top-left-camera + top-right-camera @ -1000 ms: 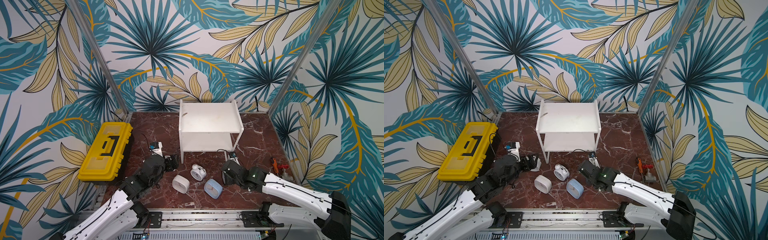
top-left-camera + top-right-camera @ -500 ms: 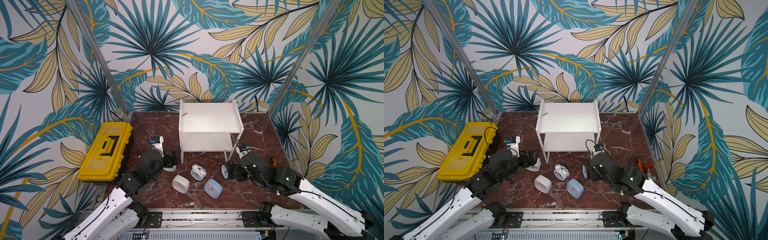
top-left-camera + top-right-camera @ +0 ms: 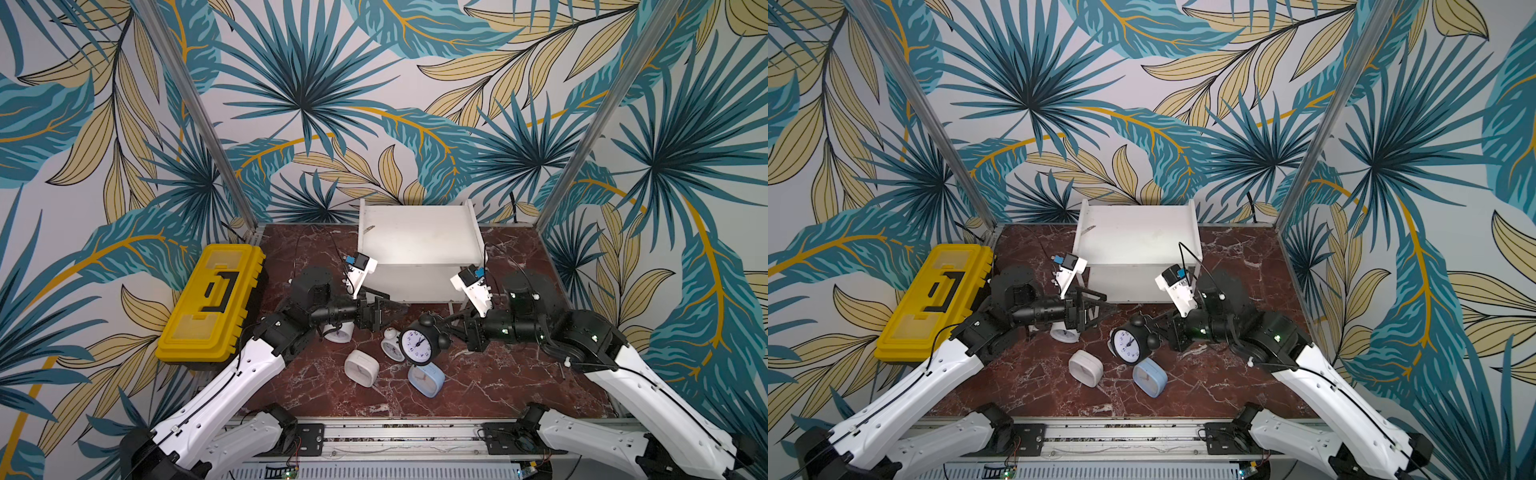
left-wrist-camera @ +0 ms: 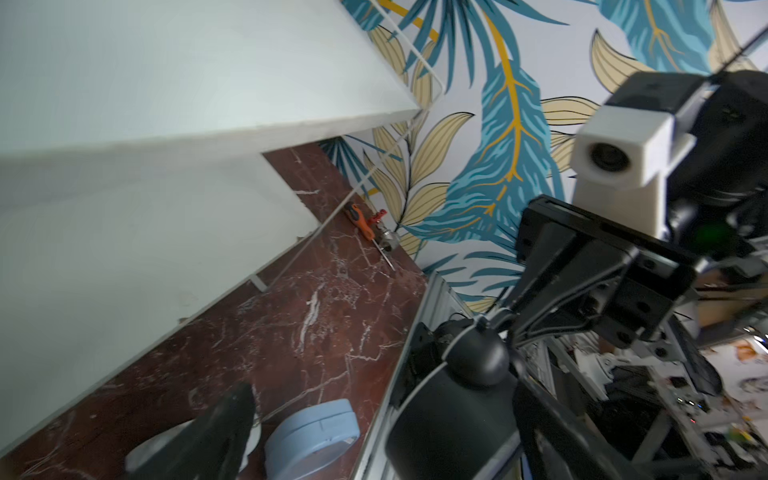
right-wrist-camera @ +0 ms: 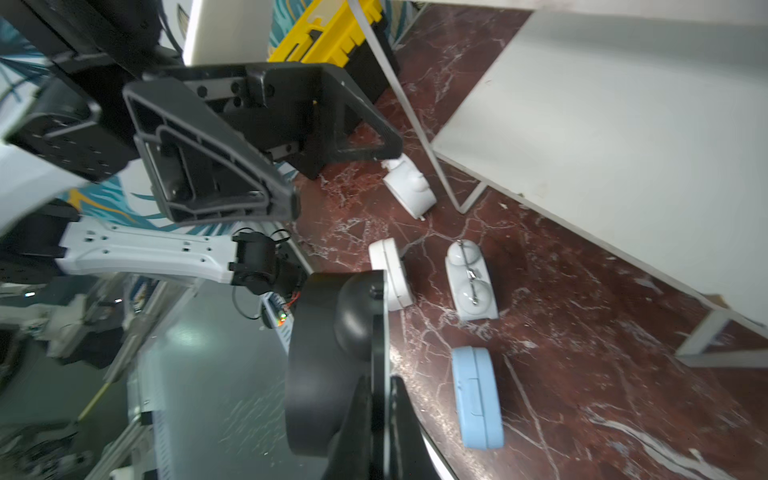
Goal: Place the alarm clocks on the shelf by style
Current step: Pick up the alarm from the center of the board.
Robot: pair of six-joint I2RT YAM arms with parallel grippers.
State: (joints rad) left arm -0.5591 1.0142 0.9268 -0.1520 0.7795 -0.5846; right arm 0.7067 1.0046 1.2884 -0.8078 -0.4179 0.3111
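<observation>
Now the right gripper [image 3: 446, 322] grasps the raised black clock [image 3: 419, 343]; left gripper [image 3: 392, 305] opened wider.

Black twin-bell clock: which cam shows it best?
Both top views: the black clock shows its full dial. Left wrist shows only its dark back; right wrist sees it edge-on, close and cropped.

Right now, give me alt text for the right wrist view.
The shut right gripper holds a black clock close up, facing the open left gripper. Beyond, three white clocks and a blue clock sit on the marble table beside the white shelf.
</observation>
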